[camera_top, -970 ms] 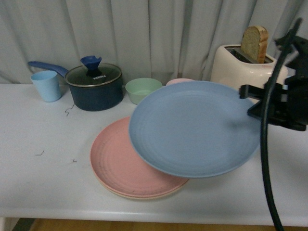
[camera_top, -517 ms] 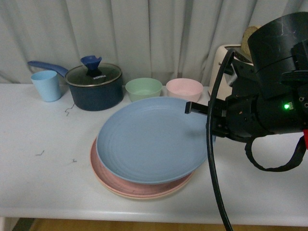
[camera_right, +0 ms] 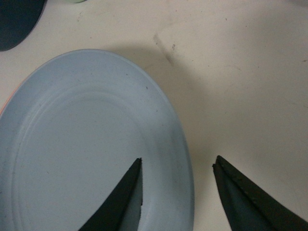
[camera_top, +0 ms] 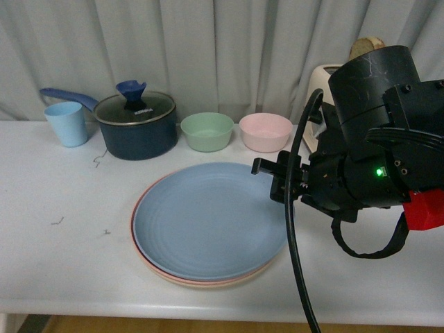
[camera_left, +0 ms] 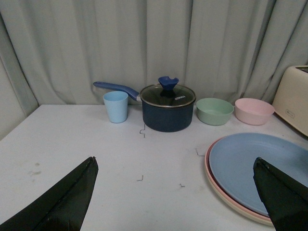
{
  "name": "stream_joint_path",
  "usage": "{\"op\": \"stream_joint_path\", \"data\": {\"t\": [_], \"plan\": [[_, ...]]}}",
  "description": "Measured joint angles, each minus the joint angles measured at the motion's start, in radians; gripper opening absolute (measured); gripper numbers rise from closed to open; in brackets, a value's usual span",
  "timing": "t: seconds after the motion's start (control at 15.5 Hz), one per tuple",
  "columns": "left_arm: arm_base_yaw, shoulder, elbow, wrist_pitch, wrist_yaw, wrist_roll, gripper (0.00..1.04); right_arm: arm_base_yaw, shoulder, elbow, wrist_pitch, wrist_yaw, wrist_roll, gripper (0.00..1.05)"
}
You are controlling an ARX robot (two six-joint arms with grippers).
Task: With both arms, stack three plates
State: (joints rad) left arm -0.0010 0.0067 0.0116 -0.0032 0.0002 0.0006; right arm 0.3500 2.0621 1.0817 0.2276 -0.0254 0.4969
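Observation:
The light blue plate (camera_top: 208, 218) lies on top of the pink plate (camera_top: 142, 243), which lies on the beige plate (camera_top: 201, 283); only their rims show. The stack sits at the table's middle. My right gripper (camera_top: 267, 177) is open at the stack's right edge, its jaws straddling the blue plate's rim (camera_right: 180, 144) without gripping it. In the left wrist view the stack (camera_left: 250, 166) is off to one side, and my left gripper (camera_left: 175, 166) is open and empty over bare table. The left arm is out of the front view.
At the back stand a light blue cup (camera_top: 67, 123), a dark blue lidded pot (camera_top: 135, 125), a green bowl (camera_top: 207, 130), a pink bowl (camera_top: 265, 131) and a toaster (camera_top: 320, 76) with bread. Small dark lines mark the tabletop at the left.
My right gripper carried the blue plate leftwards and down onto the pink plate, then let it go. The plate now lies flat on the stack.

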Motion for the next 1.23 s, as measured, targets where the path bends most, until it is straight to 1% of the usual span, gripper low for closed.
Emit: {"op": "stream_joint_path", "data": {"t": [0.06, 0.13, 0.19, 0.26, 0.32, 0.39, 0.45, 0.52, 0.58, 0.65, 0.71, 0.78, 0.84, 0.97, 1.23], "plan": [[0.0, 0.0, 0.0, 0.0, 0.0, 0.0, 0.98, -0.005, -0.014, -0.016, 0.0, 0.0, 0.007, 0.55], [0.0, 0.0, 0.0, 0.0, -0.001, 0.0, 0.98, -0.015, -0.084, -0.08, 0.017, -0.002, 0.013, 0.71], [0.0, 0.0, 0.0, 0.0, 0.0, 0.0, 0.98, -0.026, -0.158, -0.13, 0.032, -0.008, 0.018, 0.82], [0.0, 0.0, 0.0, 0.0, 0.0, 0.0, 0.98, -0.034, -0.235, -0.15, 0.044, -0.003, 0.019, 0.99], [0.0, 0.0, 0.0, 0.0, 0.0, 0.0, 0.98, -0.037, -0.245, -0.145, 0.047, -0.003, 0.019, 0.98], [0.0, 0.0, 0.0, 0.0, 0.0, 0.0, 0.98, -0.033, -0.223, -0.159, 0.111, 0.018, 0.005, 0.96], [0.0, 0.0, 0.0, 0.0, 0.0, 0.0, 0.98, -0.032, -0.176, -0.347, 0.594, 0.234, -0.184, 0.79], [0.002, 0.0, 0.0, -0.003, -0.003, 0.0, 0.98, -0.057, -0.203, -0.495, 0.806, 0.278, -0.311, 0.66], [0.002, 0.0, 0.0, 0.0, -0.002, 0.0, 0.98, -0.102, -0.276, -0.575, 0.961, 0.277, -0.398, 0.53], [0.002, 0.0, 0.0, 0.0, 0.0, 0.0, 0.98, -0.136, -0.379, -0.627, 1.04, 0.264, -0.441, 0.4], [0.002, 0.0, 0.0, 0.0, 0.0, 0.0, 0.98, -0.15, -0.457, -0.689, 1.04, 0.237, -0.463, 0.27], [0.002, 0.0, 0.0, 0.0, 0.0, 0.0, 0.98, -0.163, -0.515, -0.751, 0.943, 0.208, -0.474, 0.15], [0.002, 0.0, 0.0, 0.0, 0.0, 0.0, 0.98, -0.18, -0.573, -0.805, 0.924, 0.188, -0.482, 0.02], [0.002, 0.0, 0.0, 0.0, 0.0, 0.0, 0.98, -0.225, -0.734, -0.872, 0.905, 0.162, -0.49, 0.02], [0.002, 0.0, 0.0, 0.0, 0.0, 0.0, 0.98, -0.267, -0.93, -0.977, 0.789, 0.113, -0.49, 0.02]]}}
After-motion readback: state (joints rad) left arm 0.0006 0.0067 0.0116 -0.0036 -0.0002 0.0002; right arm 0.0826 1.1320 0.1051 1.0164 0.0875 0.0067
